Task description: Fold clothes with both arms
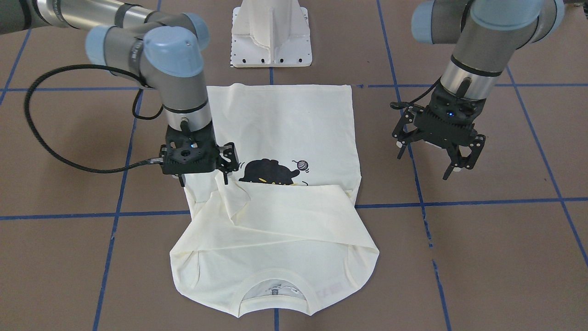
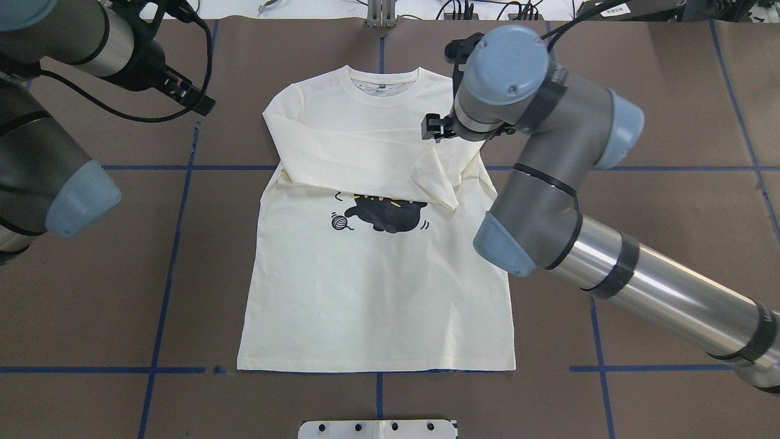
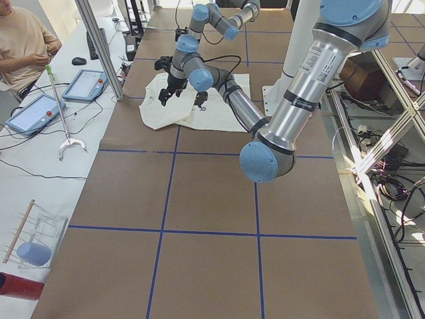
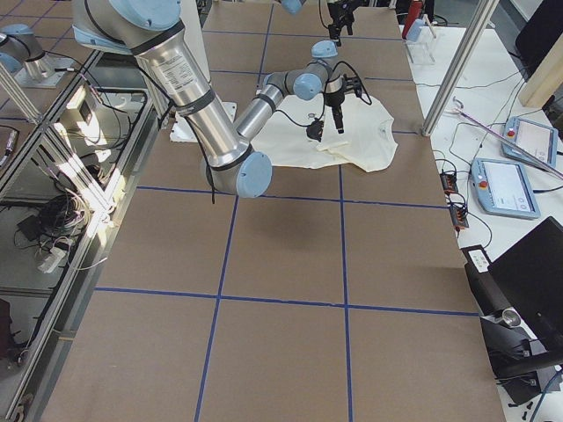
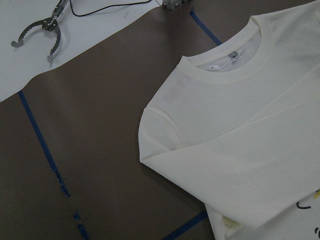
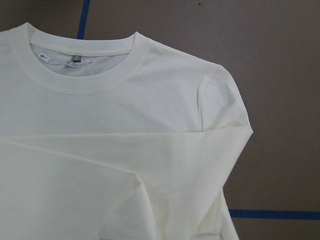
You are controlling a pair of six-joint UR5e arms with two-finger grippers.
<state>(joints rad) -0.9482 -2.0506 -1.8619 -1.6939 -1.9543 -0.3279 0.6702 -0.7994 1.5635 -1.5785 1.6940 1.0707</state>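
The right gripper hangs well above the shirt's side edge, right where a folded sleeve begins. Its fingers are spread wide and grip nothing; the tips do not touch the cloth. The left gripper is also spread and empty, and it hovers over bare table beside the shirt's other side, clear of it.

The shirt lies flat, print up, in the middle of the brown table with blue tape lines, its collar pointing away from the robot. The sleeves are folded across the chest and cover the top of the print, so the black cat and yarn ball show just below the fold.

Beyond the hem stands a white base. On the white side bench a white wire rack holds something blue.
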